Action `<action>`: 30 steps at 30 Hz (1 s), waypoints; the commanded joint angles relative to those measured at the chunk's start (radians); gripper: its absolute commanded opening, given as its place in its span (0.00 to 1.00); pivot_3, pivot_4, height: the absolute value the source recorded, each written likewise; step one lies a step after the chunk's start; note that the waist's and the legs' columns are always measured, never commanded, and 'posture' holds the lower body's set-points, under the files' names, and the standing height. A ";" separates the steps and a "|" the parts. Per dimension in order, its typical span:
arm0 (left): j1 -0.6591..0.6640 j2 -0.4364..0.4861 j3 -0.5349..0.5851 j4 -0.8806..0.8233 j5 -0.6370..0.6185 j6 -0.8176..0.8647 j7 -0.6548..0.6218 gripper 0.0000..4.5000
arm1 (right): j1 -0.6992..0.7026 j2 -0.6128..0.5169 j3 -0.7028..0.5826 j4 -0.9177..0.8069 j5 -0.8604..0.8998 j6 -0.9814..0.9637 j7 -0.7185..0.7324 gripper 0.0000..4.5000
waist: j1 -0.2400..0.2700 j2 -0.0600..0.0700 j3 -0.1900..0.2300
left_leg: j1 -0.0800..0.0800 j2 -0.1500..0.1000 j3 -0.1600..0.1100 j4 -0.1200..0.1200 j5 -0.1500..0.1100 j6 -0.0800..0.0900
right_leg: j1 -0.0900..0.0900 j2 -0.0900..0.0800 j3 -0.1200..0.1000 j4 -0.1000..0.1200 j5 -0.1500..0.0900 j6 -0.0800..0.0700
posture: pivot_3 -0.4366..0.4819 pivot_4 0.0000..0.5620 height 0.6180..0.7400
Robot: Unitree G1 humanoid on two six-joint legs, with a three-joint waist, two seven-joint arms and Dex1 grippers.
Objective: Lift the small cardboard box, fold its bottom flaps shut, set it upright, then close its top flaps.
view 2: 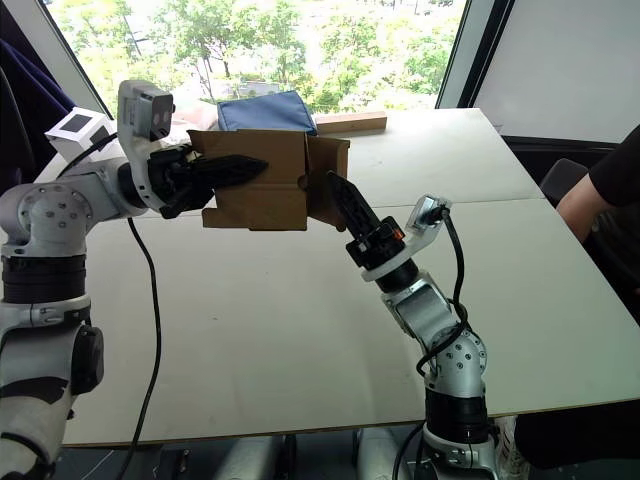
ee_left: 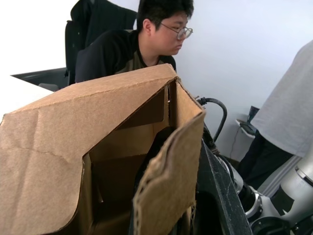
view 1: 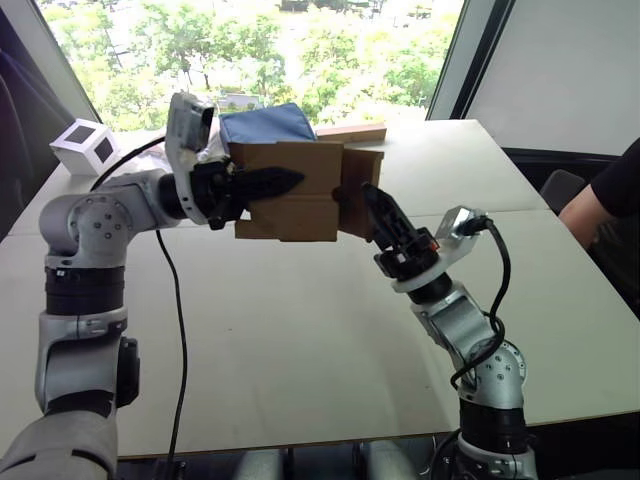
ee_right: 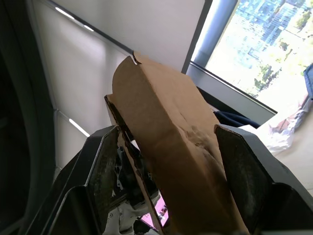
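The small cardboard box [view 1: 288, 190] is hanging on its side well above the table [view 1: 330, 330], the left pincer [view 1: 262, 184] pinching its wall. The right pincer [view 1: 377, 213], fingers spread around a flap [ee_right: 171, 147] at the box's right end, is working the bottom flaps [view 1: 358, 190] shut. Next, I'd guess, that flap needs pressing flat before the box is set upright.

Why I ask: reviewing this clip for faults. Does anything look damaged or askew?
The small cardboard box is held off the table, and its end flaps splay unfolded. One flap edge looks ragged.
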 commanded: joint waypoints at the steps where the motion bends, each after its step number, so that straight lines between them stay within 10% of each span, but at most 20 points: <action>1: -0.019 0.001 0.012 -0.020 -0.004 -0.015 0.000 0.00 | -0.021 0.014 -0.003 -0.022 0.012 -0.010 0.012 0.57 | 0.000 0.000 0.000 | 0.000 0.000 0.000 0.000 0.000 0.000 | 0.000 0.000 0.000 0.000 0.000 0.000 | 0.48 0.27 0.98; 10: -0.018 -0.001 0.009 -0.019 -0.001 -0.017 0.003 0.00 | -0.014 0.012 0.004 -0.046 0.013 0.000 0.027 0.57 | 0.000 0.000 0.000 | 0.000 0.000 0.000 0.000 0.000 0.000 | 0.000 0.000 0.000 0.000 0.000 0.000 | 0.48 0.27 0.98; 16: -0.014 0.001 0.009 -0.020 0.000 -0.018 0.002 0.00 | -0.011 0.010 0.004 -0.041 0.051 0.022 0.041 0.95 | 0.000 0.000 0.000 | 0.000 0.000 0.000 0.000 0.000 0.000 | 0.000 0.000 0.000 0.000 0.000 0.000 | 0.48 0.27 0.98; 27: -0.014 0.002 0.008 -0.021 0.000 -0.021 0.003 0.00 | -0.012 0.019 -0.029 -0.015 0.122 0.017 0.016 0.95 | -0.001 0.000 0.000 | 0.000 0.000 0.000 0.000 0.000 0.000 | 0.000 0.000 0.000 0.000 0.000 0.000 | 0.48 0.27 0.98; 30: -0.016 0.002 0.009 -0.020 -0.001 -0.021 0.003 0.00 | -0.019 0.023 -0.027 0.000 0.096 0.007 0.009 0.79 | -0.001 0.000 0.000 | 0.000 0.000 0.000 0.000 0.000 0.000 | 0.000 0.000 0.000 0.000 0.000 0.000 | 0.48 0.27 0.98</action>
